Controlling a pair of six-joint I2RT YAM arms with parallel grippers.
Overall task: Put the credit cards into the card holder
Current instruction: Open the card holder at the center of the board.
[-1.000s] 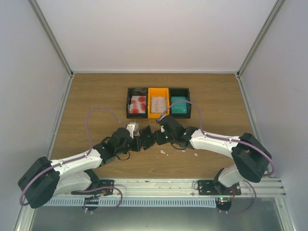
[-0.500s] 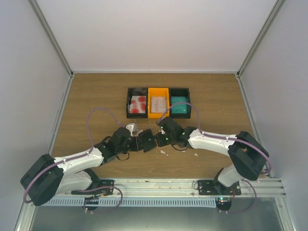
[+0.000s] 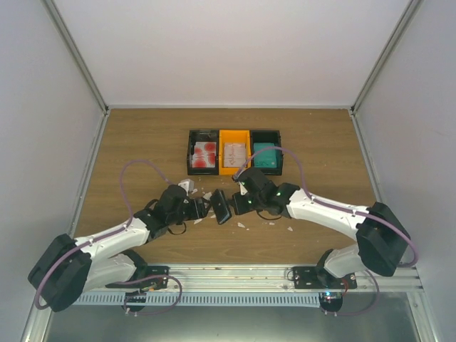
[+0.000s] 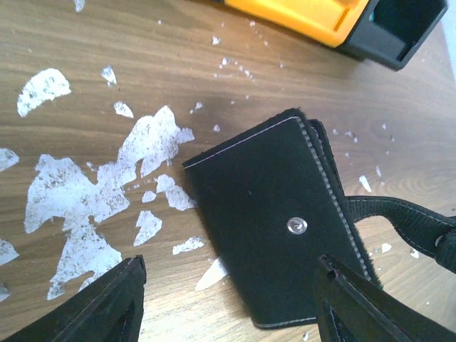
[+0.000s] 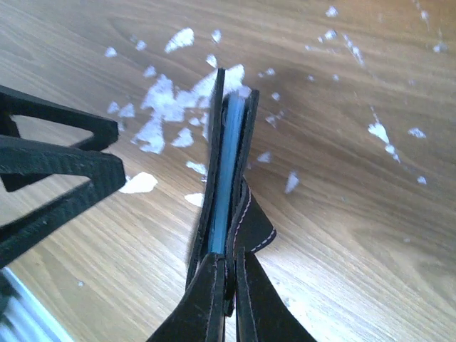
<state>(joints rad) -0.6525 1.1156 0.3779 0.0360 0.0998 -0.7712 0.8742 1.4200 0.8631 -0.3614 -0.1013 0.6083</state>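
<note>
Nearest the arm bases, the right gripper (image 5: 228,274) is pinched hard shut on the lower edge of the card holder (image 4: 267,239), standing the black wallet on its edge over the wooden table (image 3: 142,142), right between the two arms. That pose looks chosen to keep the leaves facing the other arm. A bluish card (image 5: 224,164) shows edge-on, tucked between the leaves. Beside it the left gripper (image 3: 203,207) has its jaws spread wide, both fingers short of the snap-button cover, touching nothing and carrying nothing, so the holder hangs on the right gripper alone. White scraps (image 4: 78,192) litter the wood under them. Farther back sits a row of three bins: a black bin (image 3: 191,169) with red-and-white cards (image 3: 204,154), an orange bin (image 3: 234,135) with pale cards (image 3: 235,152), another black bin (image 3: 266,134) with teal cards (image 3: 266,157), so there is plainly more to load
</note>
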